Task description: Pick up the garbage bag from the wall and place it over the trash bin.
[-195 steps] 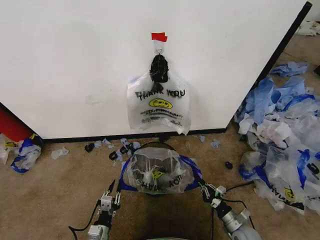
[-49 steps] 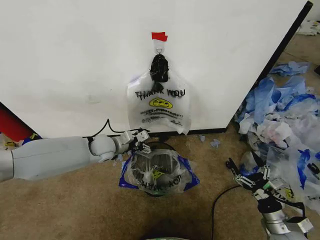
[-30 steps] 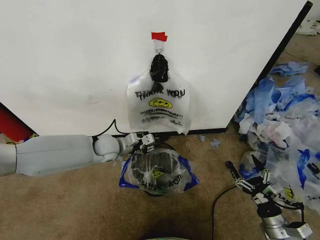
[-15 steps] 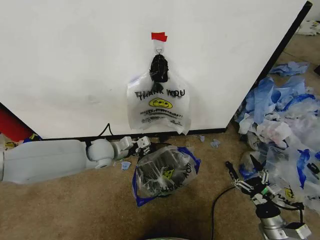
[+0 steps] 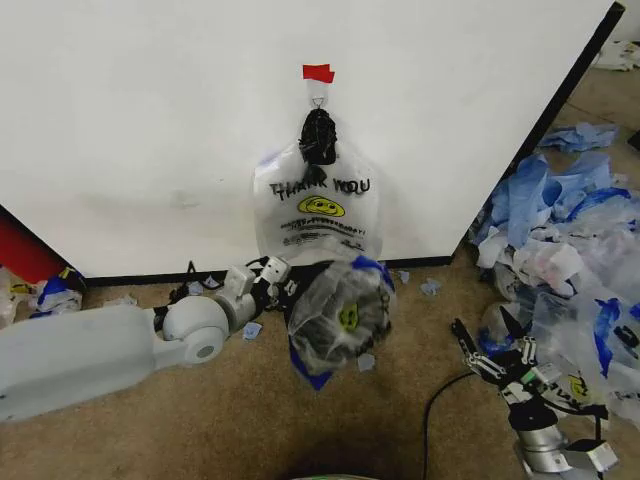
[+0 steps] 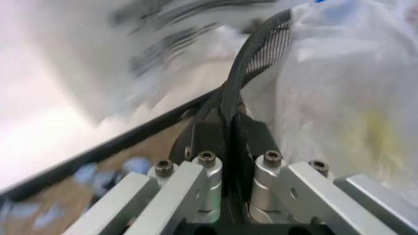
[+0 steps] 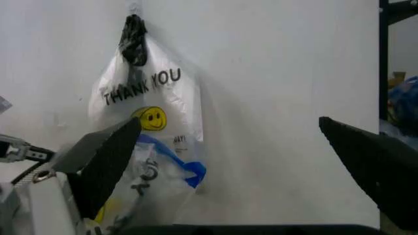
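One claw, the left claw (image 5: pixel 281 285), is clamped on the trash bin (image 5: pixel 338 313) rim; the bin, seemingly tipped rightward since a moment ago, sits below the garbage bag (image 5: pixel 318 205) hanging on the wall (image 5: pixel 150 120). Right claw (image 5: pixel 492 357) gapes empty.

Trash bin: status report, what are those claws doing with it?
Left claw shut on the trash bin rim, bin tipped on its side, lined with a bag. Right claw open, low by the bag pile. Garbage bag hangs on the wall.

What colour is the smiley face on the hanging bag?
Yellow smiley face, with black eyes and mouth; clearest in the right wrist view.
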